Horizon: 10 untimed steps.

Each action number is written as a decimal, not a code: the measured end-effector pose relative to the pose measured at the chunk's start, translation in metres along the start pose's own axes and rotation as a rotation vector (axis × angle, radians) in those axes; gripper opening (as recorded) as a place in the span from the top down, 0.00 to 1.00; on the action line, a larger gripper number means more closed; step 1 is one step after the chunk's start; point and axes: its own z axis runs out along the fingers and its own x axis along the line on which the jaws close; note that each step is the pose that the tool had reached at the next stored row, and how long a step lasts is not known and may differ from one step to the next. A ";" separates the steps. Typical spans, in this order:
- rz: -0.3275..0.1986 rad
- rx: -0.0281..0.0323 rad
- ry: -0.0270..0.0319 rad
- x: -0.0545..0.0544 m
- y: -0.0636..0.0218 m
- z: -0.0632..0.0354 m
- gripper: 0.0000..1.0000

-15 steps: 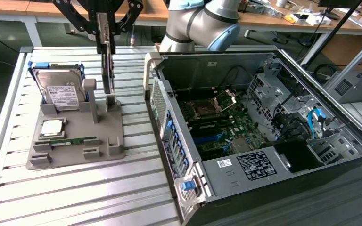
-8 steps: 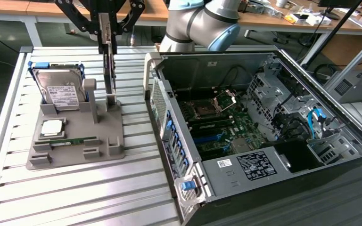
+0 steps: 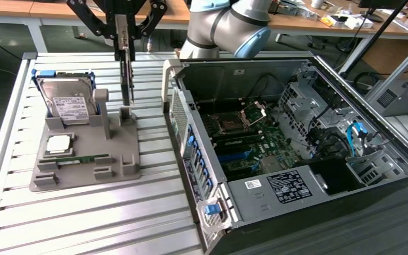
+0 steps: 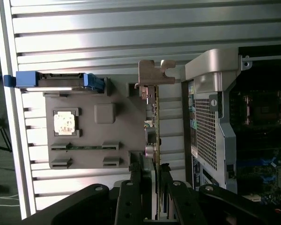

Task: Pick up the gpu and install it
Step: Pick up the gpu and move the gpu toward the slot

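Note:
The gpu (image 3: 125, 74) hangs edge-on and upright, a thin dark card, with my gripper (image 3: 124, 45) shut on its upper edge. Its lower end is well above the grey holder (image 3: 83, 159), lifted clear of it. In the wrist view the gpu (image 4: 155, 126) runs as a narrow strip from my gripper (image 4: 153, 180) out to its silver bracket (image 4: 153, 74). The open computer case (image 3: 204, 69) lies to the exterior view's right, with its motherboard (image 3: 243, 149) exposed.
On the grey holder a hard drive (image 3: 68, 103) with a white label stands in blue rails, a processor (image 3: 59, 143) lies flat, and a green memory stick (image 3: 81, 158) rests in a groove. The slatted metal table (image 3: 83, 212) carries everything. Cables and drive cages fill the case's right side (image 3: 331, 127).

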 end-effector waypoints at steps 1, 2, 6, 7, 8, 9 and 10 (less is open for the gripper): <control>0.000 0.0000 0.0000 -0.001 0.0000 0.0000 0.73; 0.000 0.0001 0.0000 -0.001 0.0001 0.0000 0.73; 0.000 0.0001 0.0000 -0.004 0.0002 0.0001 0.73; 0.000 0.0001 0.0000 -0.004 0.0003 0.0001 0.73; 0.000 0.0001 0.0001 -0.005 0.0003 0.0001 0.73; 0.000 0.0002 0.0000 -0.005 0.0004 0.0001 0.73; 0.000 0.0002 0.0001 -0.006 0.0004 0.0001 0.73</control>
